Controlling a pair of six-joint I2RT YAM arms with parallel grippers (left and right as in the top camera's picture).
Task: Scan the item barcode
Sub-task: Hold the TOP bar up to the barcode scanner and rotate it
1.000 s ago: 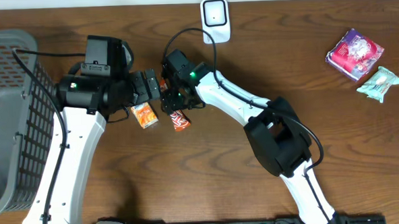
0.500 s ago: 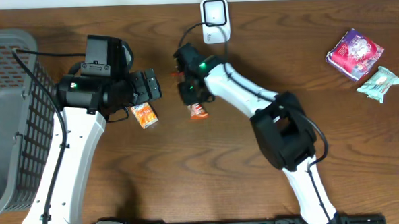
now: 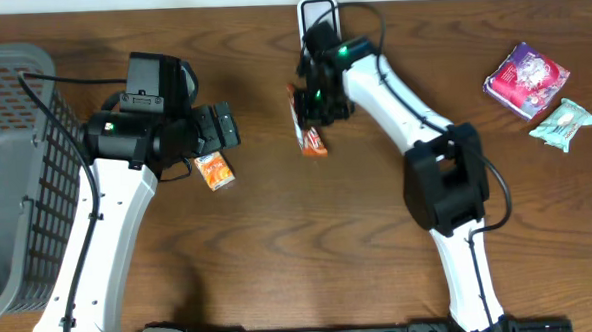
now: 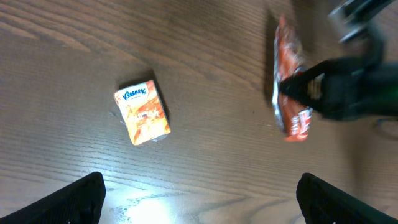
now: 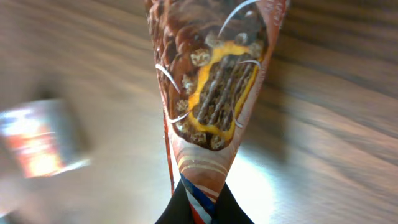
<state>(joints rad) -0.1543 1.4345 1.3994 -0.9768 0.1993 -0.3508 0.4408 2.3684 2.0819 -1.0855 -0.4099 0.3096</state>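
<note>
Holding: my right gripper (image 3: 317, 113) is pressed together on one end of the snack packet (image 3: 310, 137); in the right wrist view my two dark fingertips (image 5: 186, 208) pinch the packet's sealed edge.
Snack packet: an orange-red wrapper printed with a chocolate bar, stretching away from my right fingers, long and narrow. It hangs over the table (image 3: 280, 247) just in front of the scanner, on the side toward me.
Scanner: the white scanner (image 3: 309, 5) stands at the far edge of the table; my right arm crosses in front of it and hides only the lower part of its face.
Barcode: I cannot see one on any side of the packet that shows.
Left gripper: my left gripper (image 3: 222, 126) is spread wide with nothing between its fingers, and it hovers above the wood.
Tissue pack: a small orange Kleenex pack (image 4: 142, 112) lies flat on the table under my left wrist, well apart from the snack packet.
Basket: a grey mesh basket (image 3: 61, 176) sits at the left edge of the table, beside my left arm.
Other items: a pink pack (image 3: 527, 79) and a mint-green pack (image 3: 564, 124) lie close together at the far right, away from both of my arms.
</note>
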